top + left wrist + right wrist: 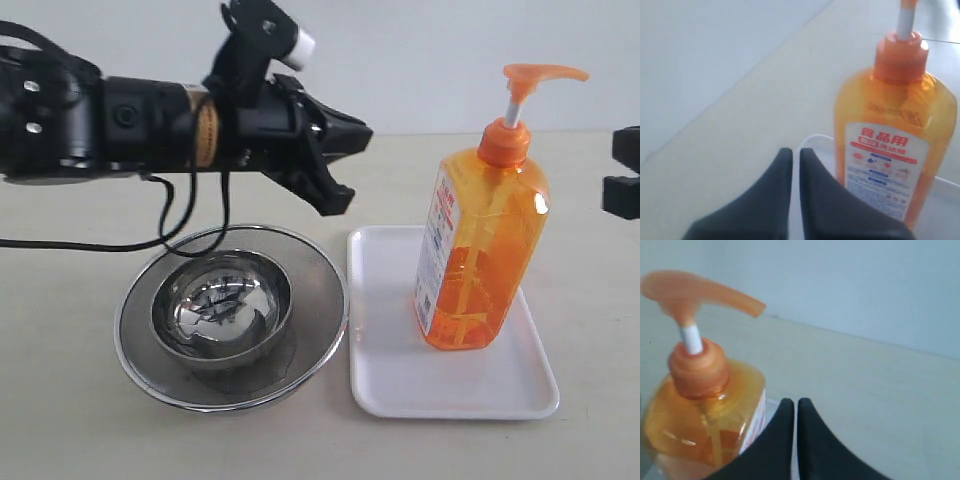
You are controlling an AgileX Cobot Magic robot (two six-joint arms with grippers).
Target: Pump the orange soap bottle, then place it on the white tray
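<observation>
The orange soap bottle (482, 240) stands upright on the white tray (400, 375), pump head raised on its white stem. It also fills the left wrist view (895, 145) and shows in the right wrist view (700, 405). My left gripper (352, 165) hangs in the air to the bottle's left, apart from it, fingers shut with nothing between them (795, 152). My right gripper (622, 180) is at the right edge, away from the bottle, also shut and empty (795, 402).
A small round steel bowl (222, 305) sits inside a wider steel dish (140, 355) left of the tray, under the left arm. A black cable (160, 225) droops from that arm toward the dish. A pale wall stands behind the table.
</observation>
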